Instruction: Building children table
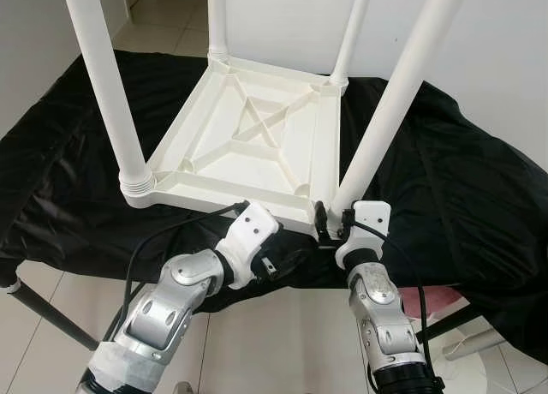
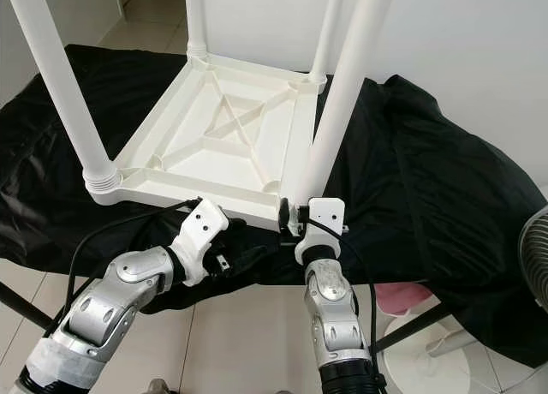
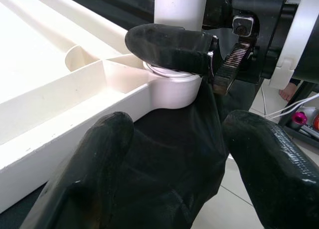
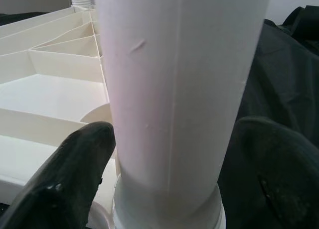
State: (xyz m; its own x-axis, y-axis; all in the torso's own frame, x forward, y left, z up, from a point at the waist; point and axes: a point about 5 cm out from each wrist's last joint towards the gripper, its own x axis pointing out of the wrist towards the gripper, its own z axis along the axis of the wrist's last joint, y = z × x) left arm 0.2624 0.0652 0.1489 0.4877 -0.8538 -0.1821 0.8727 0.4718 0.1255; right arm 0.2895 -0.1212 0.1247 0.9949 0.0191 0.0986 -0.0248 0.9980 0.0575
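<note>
A white plastic children's table (image 1: 257, 146) lies upside down on a black cloth (image 1: 445, 180), its four white legs pointing up. The near-right leg (image 1: 385, 111) stands in its corner socket (image 3: 174, 87). My right gripper (image 1: 334, 214) is shut on the base of that leg, one finger on each side (image 4: 84, 154); one of its fingers (image 3: 169, 47) presses against the leg in the left wrist view. My left gripper (image 1: 287, 259) is open just below the table's front edge, beside that corner, with just black cloth between its fingers (image 3: 104, 154).
The cloth covers a low stand with black legs (image 1: 51, 317) on a tiled floor. A white wall rises behind. A pink object (image 1: 449, 304) lies under the right side, and a fan (image 2: 535, 265) stands at the far right.
</note>
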